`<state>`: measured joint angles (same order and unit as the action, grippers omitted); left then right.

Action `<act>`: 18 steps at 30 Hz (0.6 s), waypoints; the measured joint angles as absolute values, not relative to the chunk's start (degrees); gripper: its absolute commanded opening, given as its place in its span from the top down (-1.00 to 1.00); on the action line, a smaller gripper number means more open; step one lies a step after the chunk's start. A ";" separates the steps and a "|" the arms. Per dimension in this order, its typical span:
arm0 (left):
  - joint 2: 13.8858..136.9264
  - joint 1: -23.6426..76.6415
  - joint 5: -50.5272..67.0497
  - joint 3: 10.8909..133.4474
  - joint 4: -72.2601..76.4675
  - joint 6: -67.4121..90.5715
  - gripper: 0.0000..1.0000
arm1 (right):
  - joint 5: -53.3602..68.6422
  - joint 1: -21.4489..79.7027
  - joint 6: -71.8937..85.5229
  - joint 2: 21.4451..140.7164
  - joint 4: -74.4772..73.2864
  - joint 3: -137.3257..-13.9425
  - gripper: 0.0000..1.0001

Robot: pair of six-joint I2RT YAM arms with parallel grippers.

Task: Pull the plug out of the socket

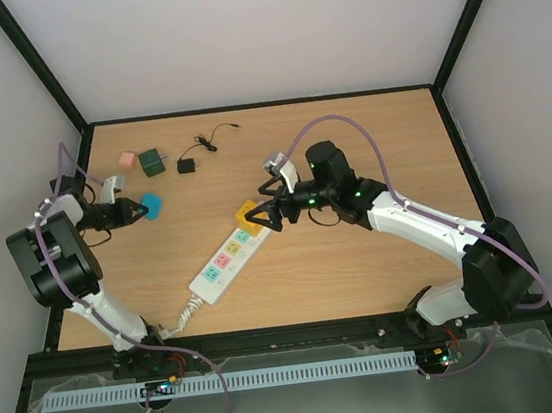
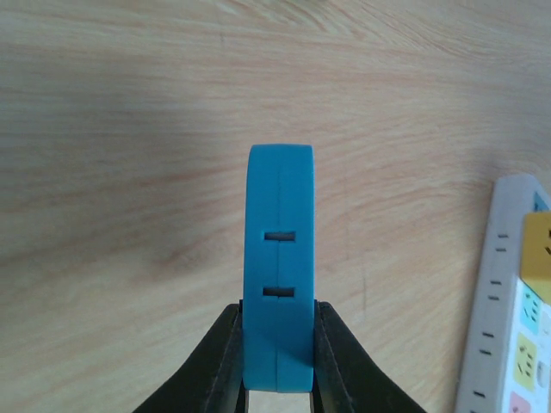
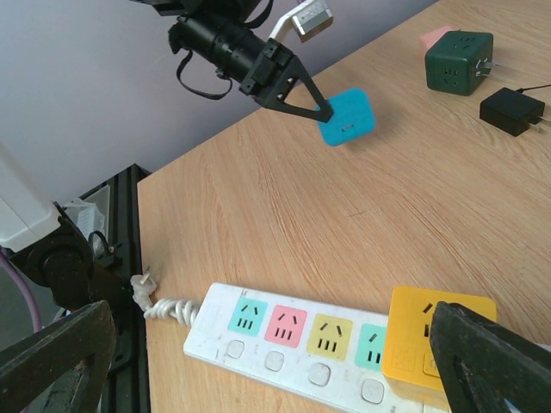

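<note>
The white power strip (image 1: 224, 258) lies diagonally mid-table with pastel outlet faces and a coiled cord at its near-left end. A yellow cube plug (image 1: 248, 213) sits in its far end. My left gripper (image 1: 135, 210) is shut on a blue plug (image 1: 153, 204), held apart from the strip at the far left. In the left wrist view the blue plug (image 2: 278, 267) is pinched between both fingers of my left gripper (image 2: 278, 361). My right gripper (image 3: 271, 310) is open wide over the strip (image 3: 284, 340), with one finger (image 3: 491, 361) by the yellow cube (image 3: 435, 335).
A dark green cube (image 1: 153, 161), a pink block (image 1: 128, 158) and a black adapter (image 1: 186, 165) with a thin cord lie at the far left of the table. The strip's coiled cord (image 1: 176, 322) reaches the near edge. Black frame rails border the table.
</note>
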<state>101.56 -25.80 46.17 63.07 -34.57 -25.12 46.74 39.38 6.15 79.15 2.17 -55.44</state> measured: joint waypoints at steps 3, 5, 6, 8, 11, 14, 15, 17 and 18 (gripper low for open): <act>105.36 -25.80 46.22 65.49 -32.36 -23.00 0.79 | 46.76 39.38 6.15 79.15 2.20 -55.44 -0.97; 107.72 -25.80 46.26 67.26 -31.35 -21.54 0.79 | 46.76 39.38 6.15 79.18 2.17 -55.42 -0.97; 108.55 -25.80 46.24 67.88 -30.92 -21.08 0.78 | 46.76 39.38 6.17 79.18 2.20 -55.44 -0.97; 110.21 -25.80 46.13 69.10 -29.63 -19.59 0.71 | 46.78 39.38 6.17 79.18 2.20 -55.44 -0.97; 111.13 -25.80 45.50 69.47 -27.64 -17.37 0.54 | 46.81 39.38 6.15 79.20 2.17 -55.44 -0.97; 111.66 -25.80 44.97 69.84 -26.46 -15.79 0.40 | 46.85 39.38 6.13 79.20 2.17 -55.44 -0.97; 111.98 -25.80 44.73 70.19 -26.15 -15.44 0.31 | 46.87 39.38 6.13 79.20 2.17 -55.44 -0.97; 112.53 -25.82 44.14 70.83 -25.39 -14.22 0.19 | 47.00 39.38 6.07 79.22 2.15 -55.44 -0.97; 112.77 -25.89 43.81 71.11 -25.08 -13.78 0.15 | 47.00 39.38 6.02 79.22 2.15 -55.44 -0.97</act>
